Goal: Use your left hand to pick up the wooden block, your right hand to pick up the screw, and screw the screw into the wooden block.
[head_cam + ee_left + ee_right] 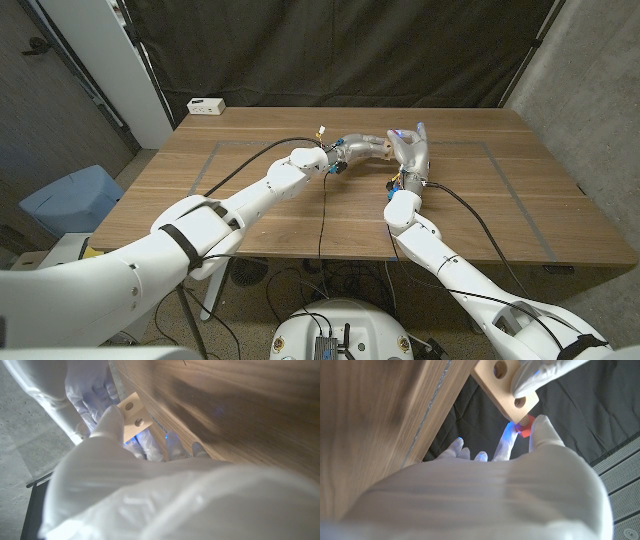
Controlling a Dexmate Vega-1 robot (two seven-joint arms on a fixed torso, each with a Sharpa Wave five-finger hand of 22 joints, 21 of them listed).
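Both pick-ups look done: the white-gloved left hand (547,371) grips the pale, smooth-sawn rectangular wooden block with drilled round holes (504,387) above the middle of the brown grained wooden table (480,190), and the right hand (530,445) pinches the red-headed screw (524,425) against the block's end hole. I judge the turning-in remains unfinished.

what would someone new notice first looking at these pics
Probably the two white arms meeting above the middle of the wooden table, where the left robot hand holds a pale wooden block with round holes. Next, the red-headed screw pinched by the right robot hand right at one hole of the block. Farther off, a small white box sits at the table's far left corner.
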